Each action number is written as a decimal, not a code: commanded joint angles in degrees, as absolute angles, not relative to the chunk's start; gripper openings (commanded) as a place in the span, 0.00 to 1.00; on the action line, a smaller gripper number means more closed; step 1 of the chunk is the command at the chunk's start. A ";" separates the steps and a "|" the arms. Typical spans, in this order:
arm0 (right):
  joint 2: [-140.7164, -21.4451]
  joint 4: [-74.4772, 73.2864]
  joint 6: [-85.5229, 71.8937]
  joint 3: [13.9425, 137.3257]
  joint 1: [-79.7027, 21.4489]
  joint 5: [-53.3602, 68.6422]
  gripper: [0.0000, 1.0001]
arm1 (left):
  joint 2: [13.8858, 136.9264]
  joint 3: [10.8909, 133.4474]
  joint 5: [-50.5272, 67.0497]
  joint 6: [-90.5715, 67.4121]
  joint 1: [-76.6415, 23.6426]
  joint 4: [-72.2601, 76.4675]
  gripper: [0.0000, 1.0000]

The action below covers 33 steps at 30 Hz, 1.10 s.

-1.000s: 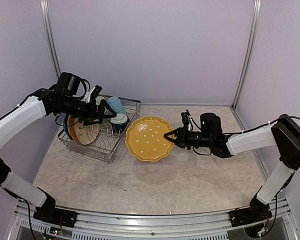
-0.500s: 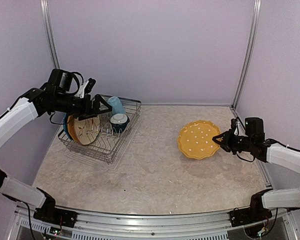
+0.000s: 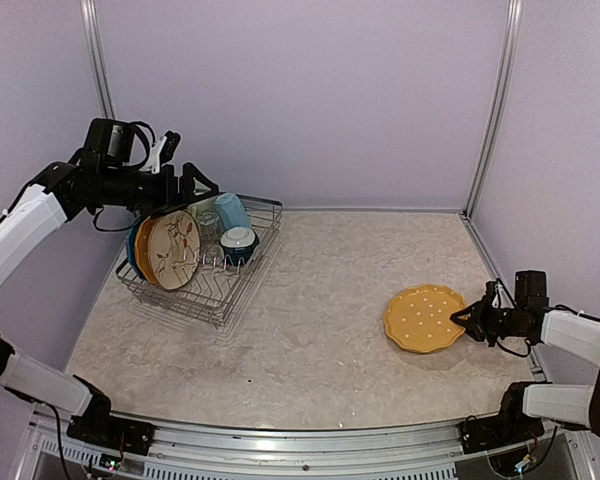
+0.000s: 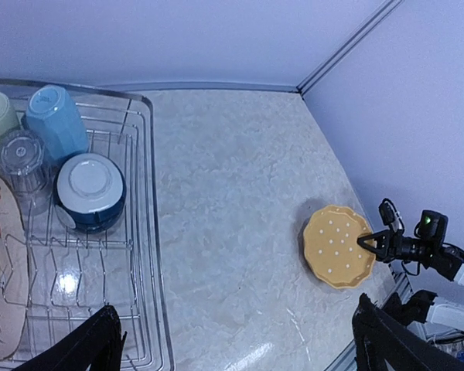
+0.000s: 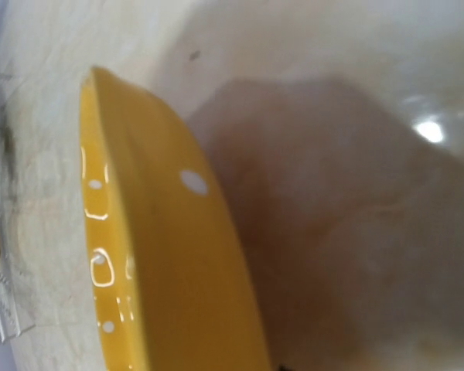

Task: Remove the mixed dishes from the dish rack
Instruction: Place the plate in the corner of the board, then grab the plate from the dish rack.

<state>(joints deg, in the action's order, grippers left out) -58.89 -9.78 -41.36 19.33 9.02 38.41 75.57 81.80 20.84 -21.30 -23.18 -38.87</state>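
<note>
left gripper [image 3: 185,168] spread over dish rack [image 3: 212,308] | right gripper [image 3: 467,321] pinching orange-yellow plate [image 3: 423,318] rim | blue plate [image 3: 130,248] mostly hidden

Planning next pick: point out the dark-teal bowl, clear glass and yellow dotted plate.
dark-teal bowl [image 4: 90,182], left wrist view, white middle.
clear glass [image 4: 19,158], left wrist view, body.
yellow dotted plate [image 3: 423,318], top view, face.

Worktop [image 3: 310,340]: pale marbled, glossy glare spots. Lilac walls [image 3: 300,100] rise behind & both sides of worktop. Metal posts [image 3: 492,110] at its back corners; alu rail [image 3: 300,447] along near edge.
</note>
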 commanded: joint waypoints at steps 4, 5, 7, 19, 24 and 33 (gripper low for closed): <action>-61.15 -8.90 -36.03 20.88 11.99 35.76 0.00 | 79.17 93.40 19.50 -24.47 -23.02 -40.03 0.99; -61.25 -9.32 -35.71 20.77 11.97 34.14 0.00 | 79.36 93.33 19.36 -23.97 -22.99 -39.46 0.99; -61.55 -9.40 -35.16 20.52 12.03 31.25 0.02 | 79.04 91.46 17.95 -22.03 -22.89 -37.62 0.99; -61.60 -13.95 -32.52 21.65 12.04 19.93 0.41 | 76.90 83.31 13.48 -17.20 -22.13 -36.67 0.99; -61.55 -17.20 -32.91 23.34 12.02 16.73 0.56 | 75.47 81.38 11.05 -16.35 -22.53 -35.22 0.99; -59.18 -21.25 -38.30 27.63 6.30 7.59 0.72 | 76.25 81.15 12.26 -16.78 -24.20 -34.96 0.99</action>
<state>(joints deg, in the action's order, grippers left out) -60.42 -18.72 -36.05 25.02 9.21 13.80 76.42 81.23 11.97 -17.52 -23.44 -35.55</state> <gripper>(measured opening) 0.713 0.990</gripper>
